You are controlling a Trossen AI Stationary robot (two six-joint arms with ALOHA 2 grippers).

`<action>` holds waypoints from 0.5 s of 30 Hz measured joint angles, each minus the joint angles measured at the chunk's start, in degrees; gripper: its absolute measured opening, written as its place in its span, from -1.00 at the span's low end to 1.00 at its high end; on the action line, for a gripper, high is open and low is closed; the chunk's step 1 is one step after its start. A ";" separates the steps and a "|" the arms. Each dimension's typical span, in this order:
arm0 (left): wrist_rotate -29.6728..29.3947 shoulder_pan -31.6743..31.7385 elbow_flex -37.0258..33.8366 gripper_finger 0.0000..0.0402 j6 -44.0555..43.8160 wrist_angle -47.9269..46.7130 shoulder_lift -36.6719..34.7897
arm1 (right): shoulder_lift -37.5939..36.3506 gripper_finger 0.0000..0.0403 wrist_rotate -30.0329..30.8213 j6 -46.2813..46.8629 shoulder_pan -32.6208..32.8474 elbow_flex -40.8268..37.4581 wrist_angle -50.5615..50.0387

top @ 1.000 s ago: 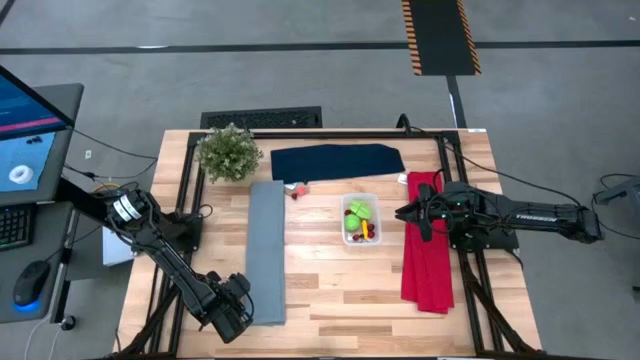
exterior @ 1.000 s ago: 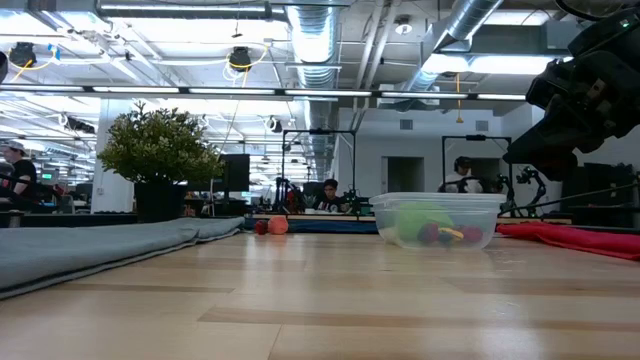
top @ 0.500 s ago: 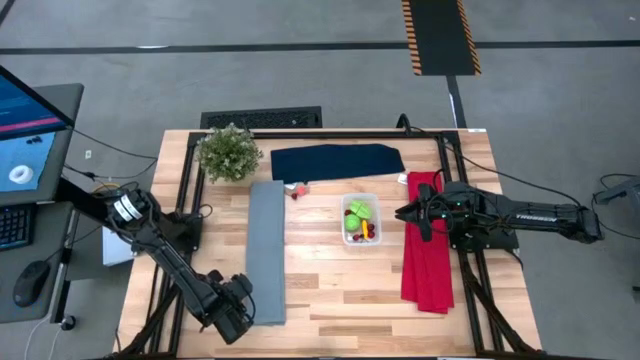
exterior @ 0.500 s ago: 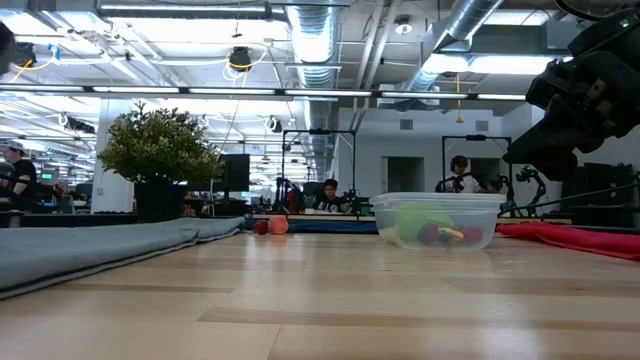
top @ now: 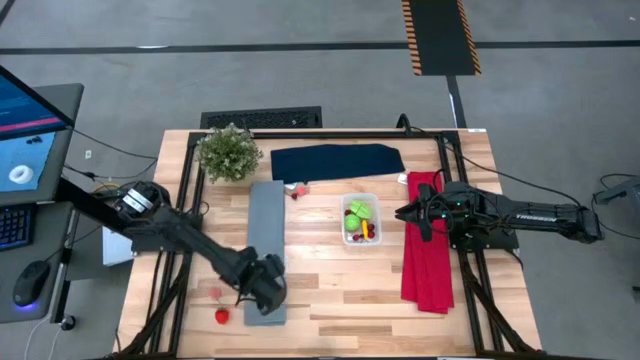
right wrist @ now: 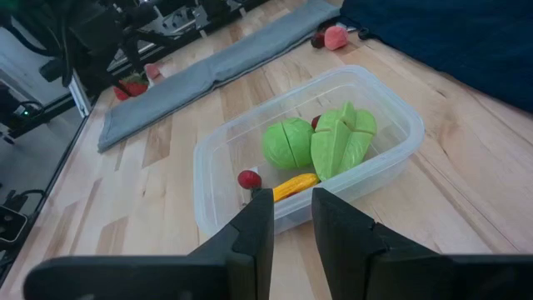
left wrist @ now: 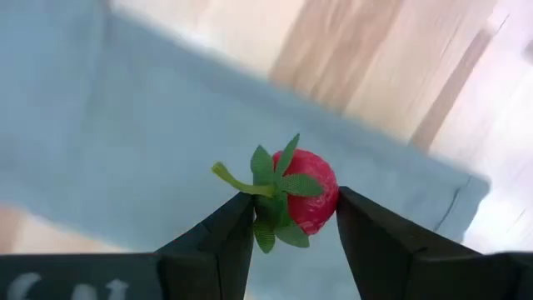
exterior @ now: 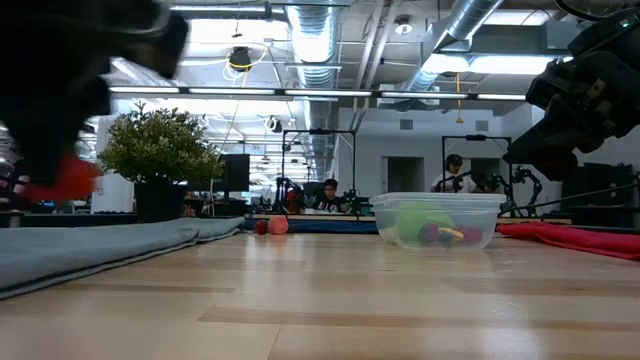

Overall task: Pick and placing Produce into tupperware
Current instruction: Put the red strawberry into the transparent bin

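Strawberry [left wrist: 310, 190] now pinched in the left gripper [top: 262, 283], which we see has swung from the desk's near-left corner over the grey cloth [top: 265, 240]; tupperware [top: 360, 220] lies well ahead, right gripper [top: 412, 214] partly closed, empty, waiting beside it.

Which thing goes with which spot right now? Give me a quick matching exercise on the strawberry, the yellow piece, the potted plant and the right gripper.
Things:
1. strawberry
2. yellow piece
3. potted plant
4. right gripper

Places:
A. far left corner of the table
B. hovering over the red cloth, beside the tub
C. pinched in the left gripper, above the grey cloth
D. lying inside the clear tupperware with the green pieces

Pairs: 1-C, 2-D, 3-A, 4-B
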 joint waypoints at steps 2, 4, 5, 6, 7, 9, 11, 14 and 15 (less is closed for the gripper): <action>-0.23 2.40 1.34 -0.23 4.05 0.08 0.00 | -0.01 -0.47 0.00 0.01 0.00 0.00 0.00; -0.26 4.88 2.89 -0.23 7.83 0.26 0.00 | -0.01 -0.47 0.00 0.00 0.00 0.00 0.00; -0.33 6.16 3.64 -0.23 9.64 0.27 0.00 | -0.01 -0.47 0.00 0.00 0.00 0.00 0.00; -0.39 7.40 4.36 -0.23 11.60 0.26 0.00 | -0.01 -0.47 0.00 0.00 0.00 0.00 0.00; -0.41 8.74 5.16 -0.23 13.69 0.29 0.00 | 0.00 -0.47 -0.01 0.01 0.00 0.00 0.00; -0.41 11.26 6.84 -0.23 17.50 0.47 0.00 | 0.00 -0.47 0.00 0.02 0.00 0.00 0.00; -0.41 13.83 8.45 -0.23 20.81 1.01 0.00 | -0.01 -0.47 0.00 0.01 0.00 0.00 0.00; 0.07 17.38 10.36 -0.23 25.65 3.97 0.00 | -0.02 -0.47 0.00 0.00 0.00 0.00 0.00; 0.71 18.47 10.98 -0.23 27.20 5.44 0.00 | 0.00 -0.47 0.00 0.01 0.00 0.00 0.00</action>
